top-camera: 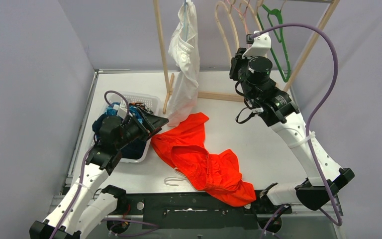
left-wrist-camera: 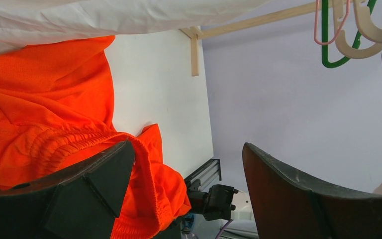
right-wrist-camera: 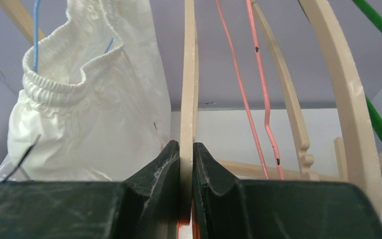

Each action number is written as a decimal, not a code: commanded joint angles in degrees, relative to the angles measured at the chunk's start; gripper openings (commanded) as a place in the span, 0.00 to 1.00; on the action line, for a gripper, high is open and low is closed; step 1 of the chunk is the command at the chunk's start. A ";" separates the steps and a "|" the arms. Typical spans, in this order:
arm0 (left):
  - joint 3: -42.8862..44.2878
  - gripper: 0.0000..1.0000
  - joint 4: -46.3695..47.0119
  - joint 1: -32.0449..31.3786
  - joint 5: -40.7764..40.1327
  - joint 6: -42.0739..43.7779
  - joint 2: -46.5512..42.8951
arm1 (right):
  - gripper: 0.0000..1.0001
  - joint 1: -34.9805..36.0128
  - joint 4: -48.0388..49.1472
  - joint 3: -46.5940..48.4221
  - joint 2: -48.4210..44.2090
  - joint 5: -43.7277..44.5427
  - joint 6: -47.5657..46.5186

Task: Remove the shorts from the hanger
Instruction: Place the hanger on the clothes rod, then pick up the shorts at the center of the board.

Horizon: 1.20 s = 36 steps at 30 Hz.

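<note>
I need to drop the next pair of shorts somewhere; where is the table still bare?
Widest bare tabletop: right of the orange shorts, between the rack's base bar and the right arm. A narrow strip lies behind the basket. Crowded: the basket side under the left gripper, and front centre with the white hanger.

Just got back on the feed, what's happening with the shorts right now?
The right tool is shut on a bare beige hanger at the rack. The left tool is open beside the orange shorts, which lie on the table. The white shorts hang on the rack, not yet removed. Dark blue fabric sits in the basket.
</note>
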 commanded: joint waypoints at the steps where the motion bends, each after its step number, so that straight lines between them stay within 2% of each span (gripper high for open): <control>1: 1.45 0.80 1.91 -0.25 2.11 0.46 0.16 | 0.14 -1.47 -1.05 0.24 -0.86 -4.62 3.40; 4: 1.35 0.81 2.27 -0.25 2.96 0.53 0.65 | 0.28 -1.60 -1.35 -0.35 -1.85 -5.54 3.19; 6: 1.35 0.81 2.34 -0.29 3.54 0.68 1.24 | 0.46 -1.60 -0.85 -0.97 -3.02 -6.26 3.52; 8: 1.54 0.82 2.18 -0.33 4.06 1.00 2.15 | 0.59 -1.60 0.24 -2.46 -4.65 -8.47 3.88; 10: 1.96 0.83 1.46 -0.33 4.51 1.63 3.11 | 0.66 -1.58 1.31 -4.34 -7.17 -10.85 4.41; 15: 4.55 0.83 -4.97 -1.26 3.13 6.26 5.77 | 0.76 -1.66 4.37 -14.12 -15.61 -12.17 6.96; 20: 6.86 0.83 -12.54 -4.61 -1.19 10.60 7.88 | 0.81 -1.59 6.18 -27.16 -25.49 -11.99 12.11; 26: 6.65 0.83 -17.52 -14.53 -12.34 10.38 9.66 | 0.81 -1.42 7.74 -40.39 -33.34 -17.78 17.52; 33: -0.20 0.83 -14.54 -22.68 -15.86 3.97 8.47 | 0.79 -1.08 3.89 -52.29 -37.44 -19.18 28.57; 36: -5.00 0.83 -10.72 -25.89 -16.00 0.64 8.51 | 0.73 -0.91 4.46 -58.76 -37.93 -20.51 35.21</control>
